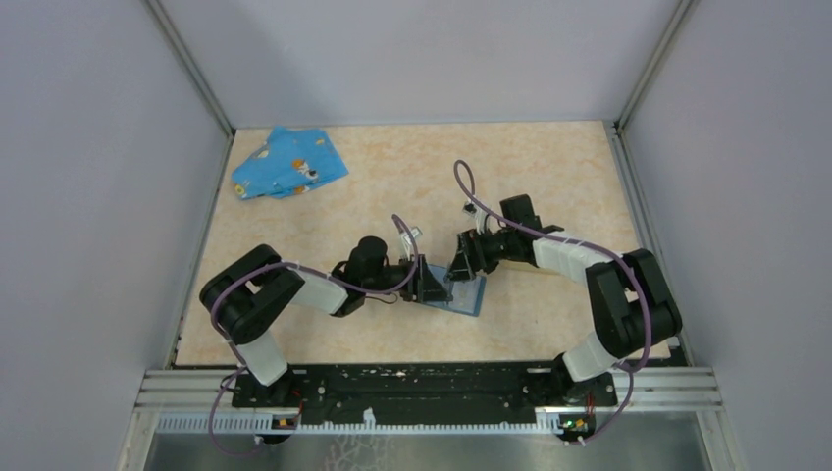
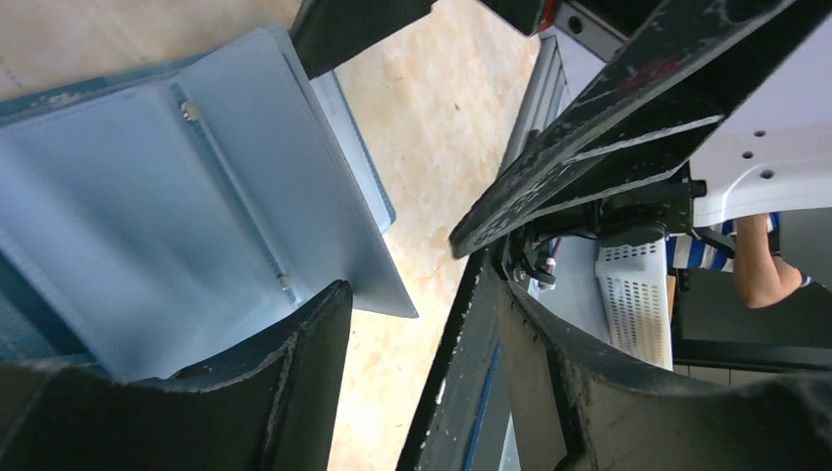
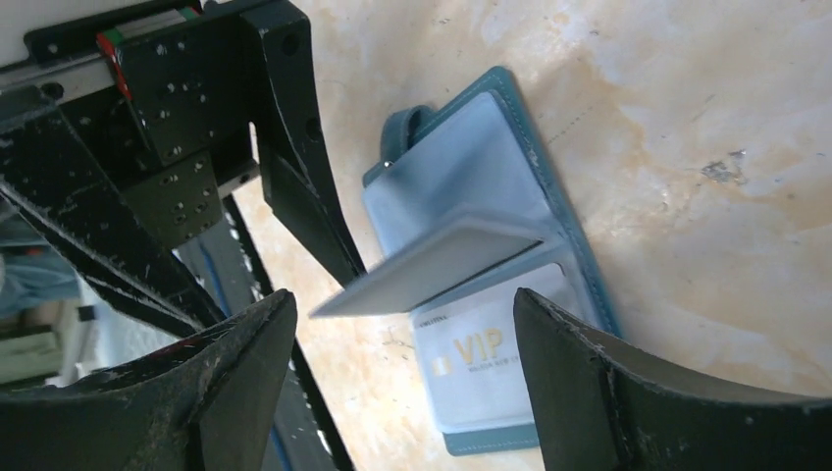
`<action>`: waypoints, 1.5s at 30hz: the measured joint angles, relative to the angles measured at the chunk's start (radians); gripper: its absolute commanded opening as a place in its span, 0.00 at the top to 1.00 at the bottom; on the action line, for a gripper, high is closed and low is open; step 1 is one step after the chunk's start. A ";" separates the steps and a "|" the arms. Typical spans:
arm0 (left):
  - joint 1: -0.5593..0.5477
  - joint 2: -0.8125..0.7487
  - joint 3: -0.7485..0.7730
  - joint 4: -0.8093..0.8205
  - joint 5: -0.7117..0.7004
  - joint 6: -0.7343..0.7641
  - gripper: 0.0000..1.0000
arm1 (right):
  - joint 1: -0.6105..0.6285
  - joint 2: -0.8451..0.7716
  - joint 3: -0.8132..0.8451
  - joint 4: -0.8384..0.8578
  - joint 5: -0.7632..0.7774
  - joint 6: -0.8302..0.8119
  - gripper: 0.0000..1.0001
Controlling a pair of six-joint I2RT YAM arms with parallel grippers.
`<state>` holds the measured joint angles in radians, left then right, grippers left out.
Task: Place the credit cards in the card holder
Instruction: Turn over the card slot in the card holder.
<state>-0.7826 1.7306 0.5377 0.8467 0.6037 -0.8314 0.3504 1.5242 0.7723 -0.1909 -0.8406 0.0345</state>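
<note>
blue card case sits between both tools, right under the right tool (open, empty); left tool open, one finger propping its clear leaf

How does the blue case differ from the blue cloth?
Pose: the blue case lies open and flat with one clear sleeve lifted; the blue cloth is crumpled.
Place: the case sits near the middle of the table; the cloth lies in the far left corner.
Look: the case is plain teal and shows a VIP card; the cloth has small prints.
Both are blue and rest on the table.
</note>
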 measured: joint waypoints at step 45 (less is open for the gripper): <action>-0.042 -0.254 -0.007 -0.209 -0.155 0.129 0.51 | -0.022 0.092 -0.003 0.011 0.023 0.131 0.47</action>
<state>-0.8246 1.4769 0.5308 0.6376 0.4484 -0.7029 0.3286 1.6157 0.7692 -0.1795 -0.8177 0.1658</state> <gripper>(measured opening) 0.522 0.533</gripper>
